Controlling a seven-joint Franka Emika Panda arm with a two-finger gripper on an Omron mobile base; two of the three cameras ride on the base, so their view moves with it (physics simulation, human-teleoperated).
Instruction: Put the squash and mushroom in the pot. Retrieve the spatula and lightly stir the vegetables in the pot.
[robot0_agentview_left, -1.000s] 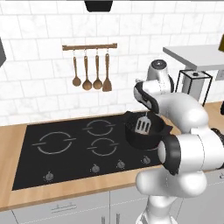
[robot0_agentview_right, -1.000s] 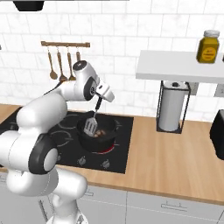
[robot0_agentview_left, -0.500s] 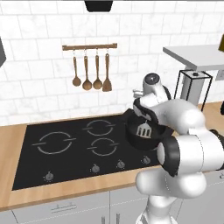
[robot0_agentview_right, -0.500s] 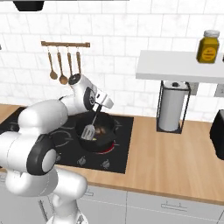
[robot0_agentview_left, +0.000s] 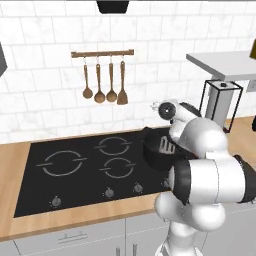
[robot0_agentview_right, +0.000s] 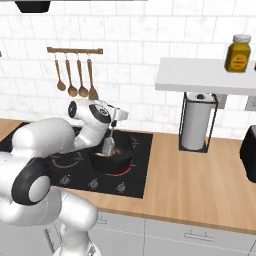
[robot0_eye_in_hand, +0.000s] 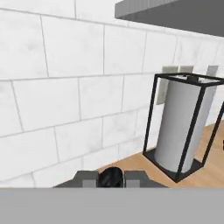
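The black pot (robot0_agentview_right: 114, 159) stands on the front right burner of the cooktop, which glows red beneath it. The pot (robot0_agentview_left: 156, 150) is partly behind my arm in the left base view. My gripper (robot0_agentview_right: 114, 120) is just above the pot, shut on the black handle of the spatula. The slotted silver head of the spatula (robot0_agentview_right: 107, 147) hangs down inside the pot, and the spatula head (robot0_agentview_left: 166, 145) also shows from the left. Something brownish lies in the pot; squash and mushroom cannot be told apart. In the hand view my gripper (robot0_eye_in_hand: 110, 178) grips the dark handle end.
The black cooktop (robot0_agentview_left: 75, 170) fills the counter's left. Wooden spoons and a wooden spatula hang on a wall rail (robot0_agentview_left: 102, 53). A paper towel holder (robot0_agentview_right: 196, 122) stands right of the cooktop under a white shelf (robot0_agentview_right: 200, 77) bearing a jar (robot0_agentview_right: 237, 52).
My hand has come down and closer to the pot, tilting the spatula handle. The spatula head stays inside the pot and has shifted a little.
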